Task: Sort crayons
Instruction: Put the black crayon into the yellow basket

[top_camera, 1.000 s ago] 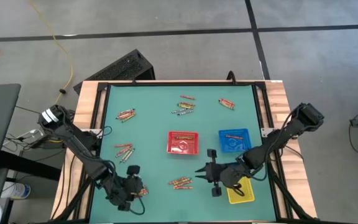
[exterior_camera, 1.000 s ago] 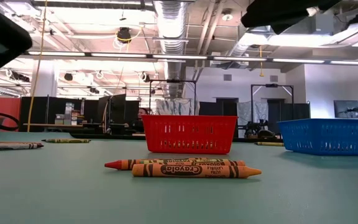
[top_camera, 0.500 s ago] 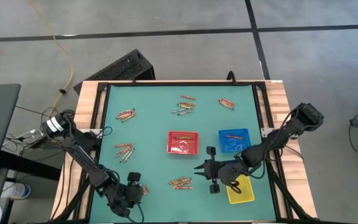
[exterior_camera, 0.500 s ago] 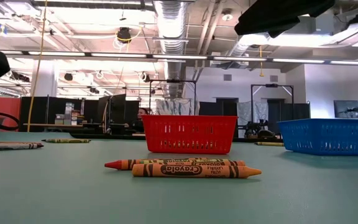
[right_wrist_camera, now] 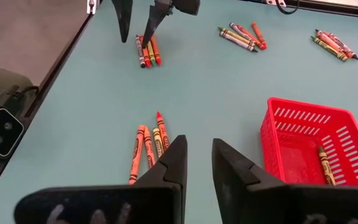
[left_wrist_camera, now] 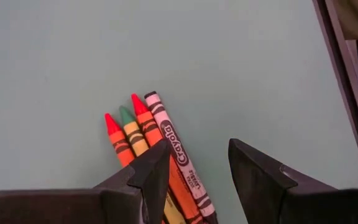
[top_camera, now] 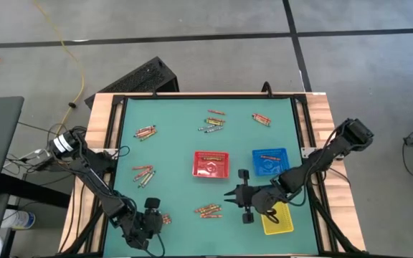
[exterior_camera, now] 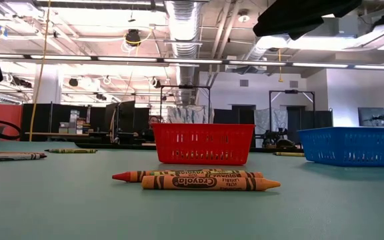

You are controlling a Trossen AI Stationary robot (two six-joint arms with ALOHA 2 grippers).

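Several small crayon clusters lie flat on the green table. My left gripper (top_camera: 159,221) is open near the table's near left corner, pointing down over one cluster (left_wrist_camera: 148,146) of red, yellow, orange and pale crayons. One finger (left_wrist_camera: 154,174) stands over the cluster and the other over bare table. It also shows in the right wrist view (right_wrist_camera: 135,34). My right gripper (top_camera: 229,195) is open and empty, well above the table, just right of an orange-red cluster (top_camera: 208,210), which also shows in the right wrist view (right_wrist_camera: 146,148) and the low view (exterior_camera: 199,180).
A red tray (top_camera: 211,163) with a crayon inside, a blue tray (top_camera: 269,162) and a yellow tray (top_camera: 278,218) stand right of centre. More crayon clusters lie at the far middle (top_camera: 212,123), the far right (top_camera: 261,119), the far left (top_camera: 145,132) and the left (top_camera: 143,174).
My left arm has swung, and its gripper has moved a little toward the table's near left corner, staying over the crayon cluster there. The crayons have not moved.
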